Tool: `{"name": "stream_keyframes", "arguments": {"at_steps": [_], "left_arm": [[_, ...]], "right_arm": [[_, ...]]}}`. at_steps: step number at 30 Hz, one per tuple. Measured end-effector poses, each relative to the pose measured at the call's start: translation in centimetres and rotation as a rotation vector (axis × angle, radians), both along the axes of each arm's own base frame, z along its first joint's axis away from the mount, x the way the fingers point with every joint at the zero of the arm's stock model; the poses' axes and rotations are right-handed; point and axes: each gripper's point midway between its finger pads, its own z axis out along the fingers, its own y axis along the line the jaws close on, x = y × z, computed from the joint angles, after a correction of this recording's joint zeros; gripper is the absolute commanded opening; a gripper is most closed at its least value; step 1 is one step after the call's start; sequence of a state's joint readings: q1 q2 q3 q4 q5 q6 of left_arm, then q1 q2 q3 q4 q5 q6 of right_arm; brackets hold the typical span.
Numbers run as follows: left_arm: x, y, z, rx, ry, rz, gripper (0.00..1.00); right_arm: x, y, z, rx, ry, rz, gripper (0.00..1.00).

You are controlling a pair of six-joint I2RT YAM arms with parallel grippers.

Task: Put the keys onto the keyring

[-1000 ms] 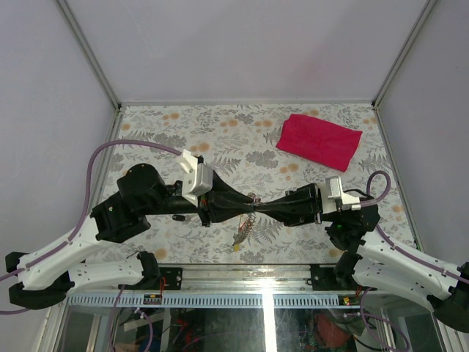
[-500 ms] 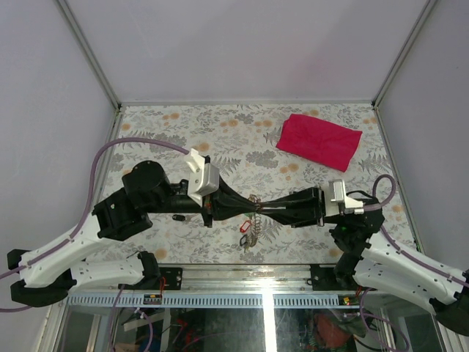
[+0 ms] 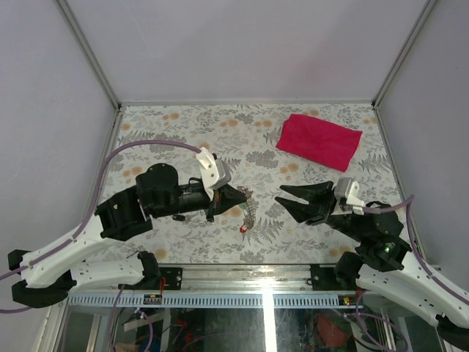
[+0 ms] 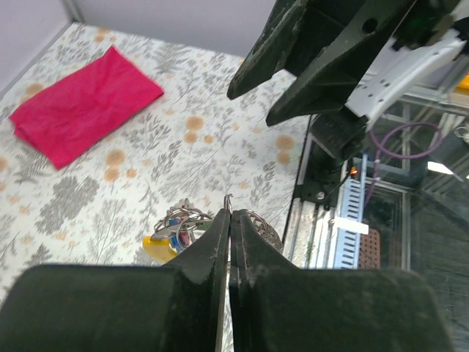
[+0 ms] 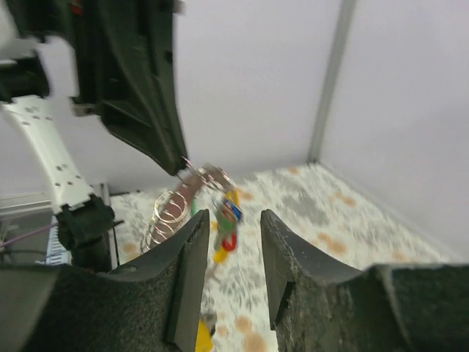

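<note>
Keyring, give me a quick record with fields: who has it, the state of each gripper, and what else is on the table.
left gripper: shut, pinching the keyring
keyring: hangs from those tips, coloured tags bundled on it
right gripper: open, empty, apart from the keyring
elsewhere: red cloth on the table, far right

The tabletop carries grey ferns and orange blossoms on white. The cloth is crimson. The keyring is silvery, with yellow, blue and red tags.

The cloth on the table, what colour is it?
The cloth is pinkish red; the top view shows it best.
</note>
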State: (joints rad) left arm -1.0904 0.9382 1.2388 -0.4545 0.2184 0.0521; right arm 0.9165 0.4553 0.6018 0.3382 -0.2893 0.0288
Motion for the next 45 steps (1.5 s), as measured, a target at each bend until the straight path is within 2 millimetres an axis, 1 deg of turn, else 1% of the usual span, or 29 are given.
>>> {"name": "stream_keyframes", "arguments": {"at_steps": [3, 6, 8, 11, 15, 17, 19, 20, 23, 25, 27, 28, 29, 30, 32, 34, 37, 43, 45], "left_arm": [[1.2, 0.5, -1.7, 0.038, 0.014, 0.060, 0.00], [2.5, 1.1, -3.6, 0.076, 0.036, 0.123, 0.00], [3.5, 1.8, -5.0, 0.101, 0.054, 0.169, 0.00], [5.3, 3.1, -6.7, 0.124, 0.086, 0.244, 0.00], [7.6, 5.4, -8.4, 0.130, 0.144, 0.339, 0.00], [8.7, 6.3, -9.1, 0.131, 0.169, 0.378, 0.00], [9.5, 7.1, -9.8, 0.135, 0.188, 0.408, 0.00], [9.7, 7.3, -10.2, 0.140, 0.198, 0.415, 0.00], [10.0, 7.8, -11.1, 0.150, 0.215, 0.429, 0.00], [10.2, 7.9, -11.4, 0.153, 0.219, 0.435, 0.00], [10.4, 8.1, -11.6, 0.154, 0.221, 0.444, 0.00], [10.5, 8.2, -11.7, 0.153, 0.221, 0.449, 0.00], [10.6, 8.3, -11.7, 0.153, 0.221, 0.452, 0.00], [10.7, 8.4, -11.8, 0.153, 0.222, 0.456, 0.00], [11.0, 8.6, -11.8, 0.150, 0.223, 0.465, 0.00], [11.1, 8.8, -11.9, 0.150, 0.224, 0.473, 0.00], [11.3, 9.0, -11.9, 0.150, 0.222, 0.481, 0.00], [11.5, 9.1, -12.0, 0.153, 0.221, 0.484, 0.00], [11.5, 9.0, -12.1, 0.157, 0.225, 0.483, 0.00]], "right_arm": [[2.0, -0.7, -2.5, -0.047, 0.132, -0.107, 0.38], [3.7, -1.1, -5.6, -0.104, 0.291, -0.196, 0.38], [4.7, -1.0, -8.2, -0.168, 0.420, -0.256, 0.40], [5.8, -0.5, -11.8, -0.289, 0.588, -0.319, 0.43], [7.1, 1.1, -15.9, -0.448, 0.759, -0.363, 0.49], [7.6, 1.7, -19.0, -0.528, 0.855, -0.356, 0.51], [8.3, 1.4, -21.5, -0.565, 0.953, -0.354, 0.51], [8.8, 1.0, -22.6, -0.569, 1.002, -0.354, 0.51], [10.0, 0.4, -24.9, -0.573, 1.104, -0.342, 0.51], [10.4, 1.0, -26.3, -0.589, 1.149, -0.285, 0.52], [10.4, 1.8, -27.9, -0.617, 1.188, -0.219, 0.52], [10.1, 2.5, -29.3, -0.647, 1.222, -0.157, 0.52], [10.2, 2.5, -29.5, -0.649, 1.227, -0.154, 0.53], [10.0, 2.8, -30.4, -0.669, 1.246, -0.116, 0.54], [9.8, 3.4, -31.5, -0.693, 1.270, -0.055, 0.54], [9.8, 4.1, -32.1, -0.701, 1.278, -0.007, 0.55], [9.8, 4.9, -32.5, -0.699, 1.269, 0.054, 0.56], [9.8, 5.6, -32.5, -0.687, 1.239, 0.123, 0.55], [9.9, 5.8, -32.9, -0.688, 1.240, 0.135, 0.55]]}}
